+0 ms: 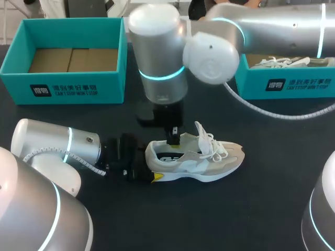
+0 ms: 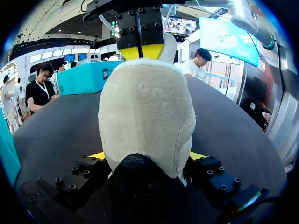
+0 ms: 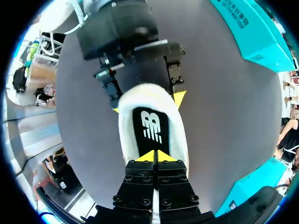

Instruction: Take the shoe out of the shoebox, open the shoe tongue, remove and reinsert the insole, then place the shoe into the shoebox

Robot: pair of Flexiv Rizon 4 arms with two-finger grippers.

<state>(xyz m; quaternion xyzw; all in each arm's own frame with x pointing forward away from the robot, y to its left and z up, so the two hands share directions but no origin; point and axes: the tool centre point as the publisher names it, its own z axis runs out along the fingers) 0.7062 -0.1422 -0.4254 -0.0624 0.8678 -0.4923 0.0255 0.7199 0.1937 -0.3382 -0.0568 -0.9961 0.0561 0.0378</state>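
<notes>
two teal boxes at the far edge. left shoebox (image 1: pixel 68 86), far left, open top, shows its brown cardboard floor. right shoebox (image 1: pixel 293 83), far right, partly behind our right arm, holds a second shoe (image 1: pixel 288 61), pale w/ white laces.

the task's shoe (image 1: pixel 204 162) is out of both boxes. it stands upright on its sole mid-table, heel left, toe right, laces loose over the tongue. its black insole (image 3: pixel 150 126) lies inside the opening.

left gripper (image 1: pixel 149 164) comes in low from the left. its fingers are spread round the heel w/ a yellow tip touching each side, but it's open and doesn't pinch the shoe. right gripper (image 1: pixel 173 138) hangs straight down into the shoe's opening, tips pressed together just over the insole. we can't tell if anything thin is caught btwn them.

edges: the shoe is well apart from both boxes and from the near edge. our arm housings fill the near left and near right corners. the table (image 1: pixel 251 209) is dark, flat, matte.
</notes>
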